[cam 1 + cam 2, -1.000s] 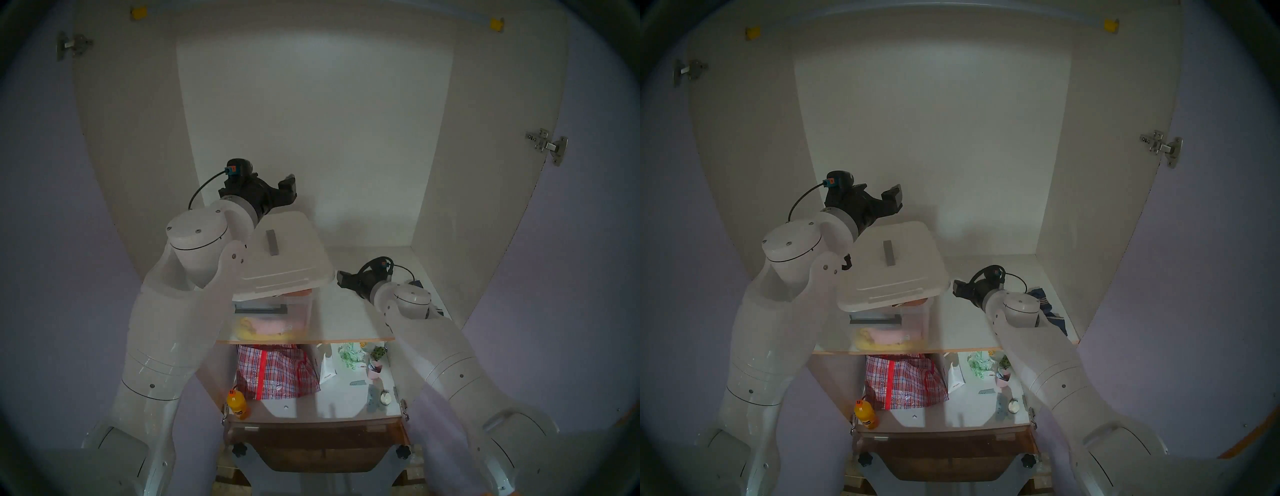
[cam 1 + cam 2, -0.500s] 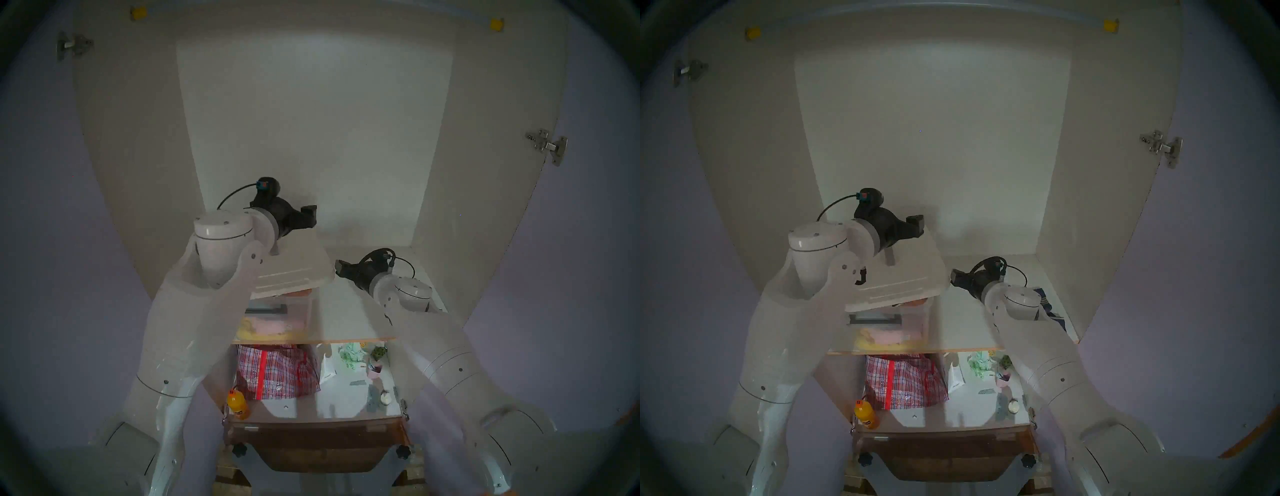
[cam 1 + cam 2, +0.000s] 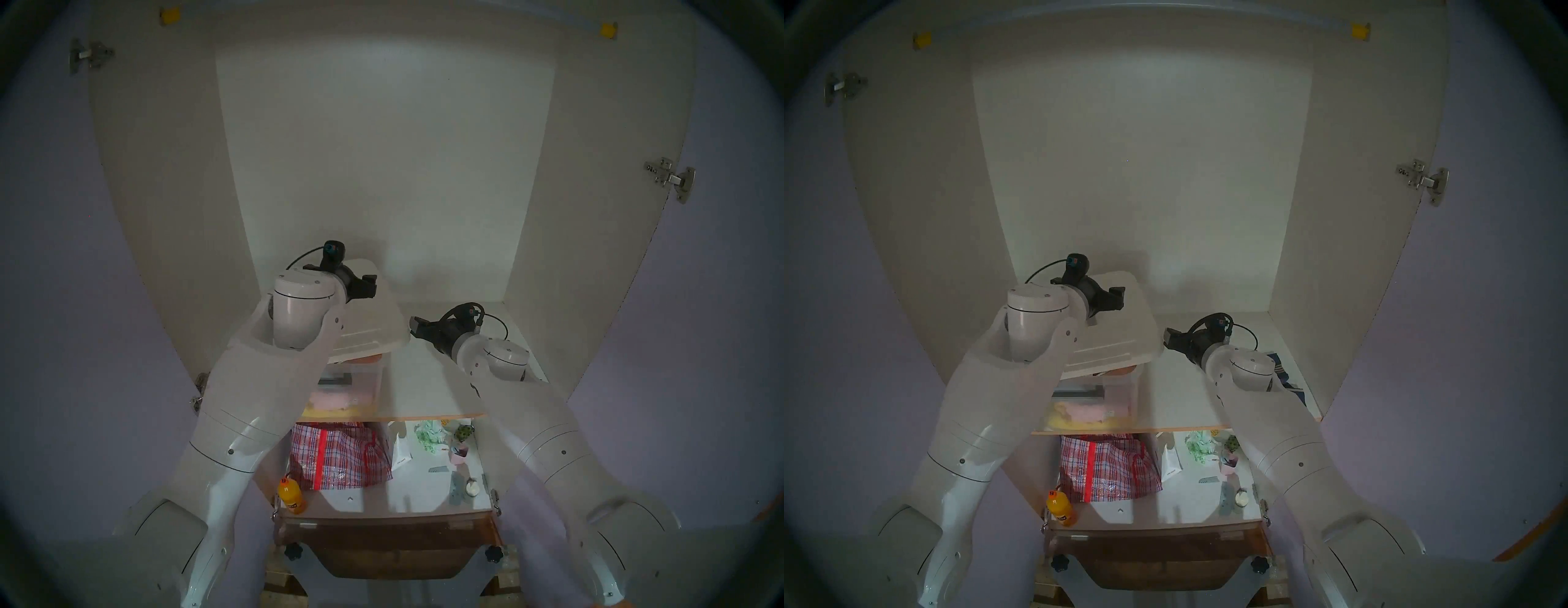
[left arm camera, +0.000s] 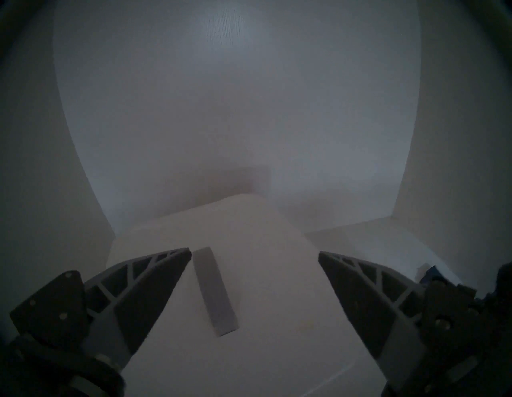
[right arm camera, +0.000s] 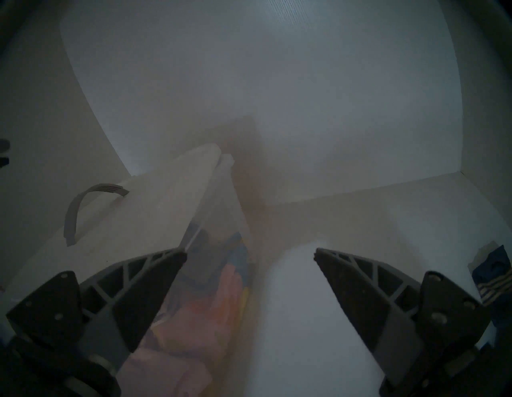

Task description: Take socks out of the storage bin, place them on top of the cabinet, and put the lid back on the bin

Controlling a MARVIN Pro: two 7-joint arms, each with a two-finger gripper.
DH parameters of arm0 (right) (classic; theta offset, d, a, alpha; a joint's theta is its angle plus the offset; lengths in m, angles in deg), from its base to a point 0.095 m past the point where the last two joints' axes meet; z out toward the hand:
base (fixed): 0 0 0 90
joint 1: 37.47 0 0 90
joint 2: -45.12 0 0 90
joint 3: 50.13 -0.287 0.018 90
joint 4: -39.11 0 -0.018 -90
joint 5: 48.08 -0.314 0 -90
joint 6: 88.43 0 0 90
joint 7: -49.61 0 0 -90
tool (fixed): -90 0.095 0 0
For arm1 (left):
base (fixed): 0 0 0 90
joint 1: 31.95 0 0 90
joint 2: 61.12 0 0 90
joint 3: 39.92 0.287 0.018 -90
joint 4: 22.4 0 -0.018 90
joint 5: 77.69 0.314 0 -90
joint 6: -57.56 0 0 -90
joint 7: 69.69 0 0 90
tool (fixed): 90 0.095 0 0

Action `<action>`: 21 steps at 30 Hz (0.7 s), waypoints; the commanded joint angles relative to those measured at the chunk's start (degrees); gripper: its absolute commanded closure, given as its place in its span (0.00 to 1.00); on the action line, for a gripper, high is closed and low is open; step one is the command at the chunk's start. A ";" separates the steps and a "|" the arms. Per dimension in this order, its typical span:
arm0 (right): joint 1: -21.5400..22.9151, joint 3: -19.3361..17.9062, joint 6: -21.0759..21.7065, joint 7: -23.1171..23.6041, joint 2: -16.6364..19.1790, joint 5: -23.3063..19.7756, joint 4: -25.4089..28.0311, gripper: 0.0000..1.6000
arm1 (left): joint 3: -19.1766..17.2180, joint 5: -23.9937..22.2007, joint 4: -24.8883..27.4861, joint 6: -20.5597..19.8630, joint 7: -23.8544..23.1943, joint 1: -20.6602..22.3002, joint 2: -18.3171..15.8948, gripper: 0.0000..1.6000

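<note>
Spread wide and holding nothing, the fingers (image 4: 155, 288) of the left gripper (image 4: 255, 252) hang just above the lid (image 4: 266, 277). In the left wrist view one fingertip sits at about 8 o'clock and the other at about 4 o'clock, and the lid's grey handle (image 4: 216, 291) lies between them, close beside the 8 o'clock fingertip; whether that finger touches the handle I cannot tell. From the head, the left gripper (image 3: 360, 286) shows over the far half of the lid (image 3: 377, 322), at roughly 11 o'clock of the shelf.

Under the lid stands the storage bin (image 3: 365, 382), clear-walled, with pink and yellow cloth showing through its front. The lid rests crooked on it, tilted, with its near right corner jutting out past the bin's rim toward the right gripper. The bin stands on the left part of the cabinet's shelf board (image 3: 424, 395), whose pale wood edge runs across the front.

At about 3 o'clock of the lid, the right gripper (image 3: 418, 329) hangs just beside that jutting corner, its fingers (image 5: 146, 291) likewise spread and empty. In the right wrist view the bin's clear side wall (image 5: 221, 249) and the lid's edge run down toward the 8 o'clock fingertip.

Farthest right, the socks (image 3: 1284, 373) lie on the shelf board, dark navy with pale stripes, partly hidden behind the right arm; they show again at 4 o'clock of the right wrist view (image 5: 493, 277).

Below the shelf, a red checked bag (image 3: 339, 454) and an orange bottle (image 3: 292, 496) sit on a lower surface.
</note>
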 commanded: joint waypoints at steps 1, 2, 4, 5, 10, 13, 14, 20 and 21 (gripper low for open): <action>1.43 -0.27 -1.11 0.37 -0.48 -0.01 1.52 0.00 | 1.07 2.44 -0.65 1.98 0.70 3.31 -0.66 0.00; 1.43 -0.28 -1.12 0.38 -0.48 -0.01 1.52 0.00 | 1.63 3.31 -1.69 2.41 1.32 3.66 -0.69 0.00; 1.42 -0.30 -1.13 0.39 -0.49 0.01 1.52 0.00 | 2.55 3.78 -3.47 4.16 1.79 4.15 -1.04 0.00; 1.42 -0.30 -1.13 0.39 -0.49 0.02 1.52 0.00 | 2.14 3.17 -4.22 5.11 1.60 4.21 -0.64 0.00; 1.42 -0.33 -1.13 0.41 -0.51 0.04 1.52 0.00 | 3.86 3.00 -9.13 7.32 1.01 5.46 -0.38 0.00; 1.43 -0.33 -1.07 0.40 -0.51 0.04 1.51 0.00 | 1.93 1.12 -10.74 9.06 0.98 5.16 1.06 0.00; 1.45 -0.33 -0.96 0.38 -0.51 0.02 1.48 0.00 | -1.01 -1.67 -10.99 10.33 0.97 4.50 3.05 0.00; 1.41 -0.34 -1.14 0.42 -0.52 0.06 1.51 0.00 | -0.62 -0.11 -15.55 10.82 0.87 6.60 2.95 0.00; 1.41 -0.35 -1.14 0.43 -0.53 0.06 1.51 0.00 | 0.57 1.07 -16.87 10.70 1.01 7.18 2.42 0.00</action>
